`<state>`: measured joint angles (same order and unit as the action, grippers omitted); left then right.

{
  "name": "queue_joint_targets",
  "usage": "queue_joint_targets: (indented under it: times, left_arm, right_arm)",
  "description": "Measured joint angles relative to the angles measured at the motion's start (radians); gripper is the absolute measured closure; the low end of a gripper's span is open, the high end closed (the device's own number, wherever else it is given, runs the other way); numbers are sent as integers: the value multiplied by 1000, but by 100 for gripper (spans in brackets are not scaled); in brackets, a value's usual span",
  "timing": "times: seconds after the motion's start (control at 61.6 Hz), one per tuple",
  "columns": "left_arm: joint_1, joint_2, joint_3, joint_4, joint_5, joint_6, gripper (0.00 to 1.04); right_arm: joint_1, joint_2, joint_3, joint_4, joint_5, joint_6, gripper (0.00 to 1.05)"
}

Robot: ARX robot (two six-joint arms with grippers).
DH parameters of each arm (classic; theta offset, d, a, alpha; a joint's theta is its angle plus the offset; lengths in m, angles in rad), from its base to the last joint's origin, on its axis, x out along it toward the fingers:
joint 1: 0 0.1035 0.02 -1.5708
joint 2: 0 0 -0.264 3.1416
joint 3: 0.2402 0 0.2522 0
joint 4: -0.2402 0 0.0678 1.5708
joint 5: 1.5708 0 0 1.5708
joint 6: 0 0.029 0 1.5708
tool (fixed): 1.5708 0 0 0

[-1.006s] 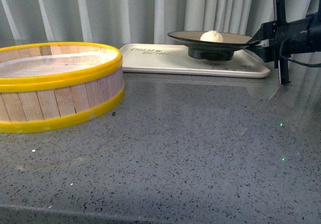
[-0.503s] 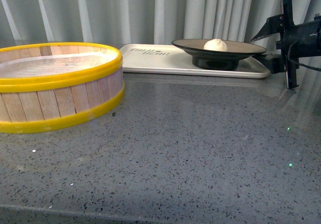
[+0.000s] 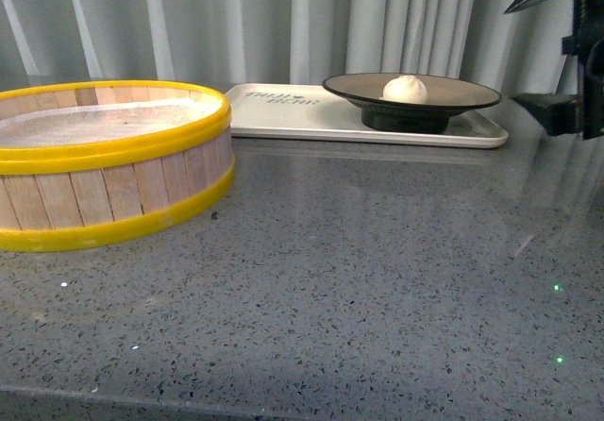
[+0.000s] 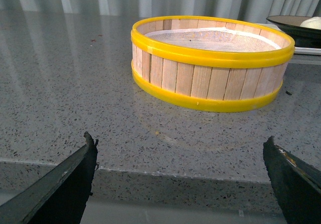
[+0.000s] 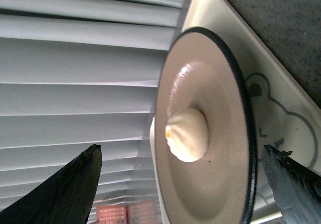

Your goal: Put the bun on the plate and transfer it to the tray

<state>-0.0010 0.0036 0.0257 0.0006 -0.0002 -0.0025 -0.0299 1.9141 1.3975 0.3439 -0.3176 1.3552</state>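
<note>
Grey speckled stone worktop (image 3: 359, 289), pale pleated curtain behind it, far edge to far edge.

Right claw (image 3: 564, 48): spread wide, holding nothing. It hangs at the right edge of the worktop, apart from the plate rim, one finger high and one low. Right wrist view agrees: both dark fingers (image 5: 65, 189) flank the frame with nothing between them but the dish beyond. Reads as a released grip, since the plate stands on its own foot.

Plate (image 3: 444, 90): sits flat on the tray (image 3: 283, 114), toward the tray's right end, near the far right corner of the worktop. Bun (image 3: 404, 89): upright at about the middle of the plate, pleats up. My read is both task steps are done; what's left is clearing the arm.

Left claw (image 4: 180, 184): also wide open and empty, hovering at the near left edge of the worktop, well apart from the action. Looks parked so it stays out of the right arm's lane.

Surroundings: wooden steamer basket (image 3: 104, 171) with yellow bands, on the left side of the worktop, just beside the tray's left end; touching or not, can't tell. White liner inside, no bun visible in it.

Obstructions: none between right claw and plate. Only risk I see is the lower finger clipping the tray's right end or the plate rim if it swings inward.
</note>
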Motion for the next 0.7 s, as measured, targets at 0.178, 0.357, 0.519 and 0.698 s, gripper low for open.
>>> queue_joint_targets:
  times: [0.178,0.357,0.519,0.698]
  left_arm:
    - [0,0,0,0,0,0,7]
    - [0,0,0,0,0,0,7]
    - [0,0,0,0,0,0,7]
    - [0,0,0,0,0,0,7]
  right_arm:
    - [-34,-161,-136,19,36,-57,8]
    - [-93,-462,-416,21,325,-363,8]
    - [-108,-847,-820,275,703,-949,8]
    - [-150,-1060,-1198,471,677,-1426,8]
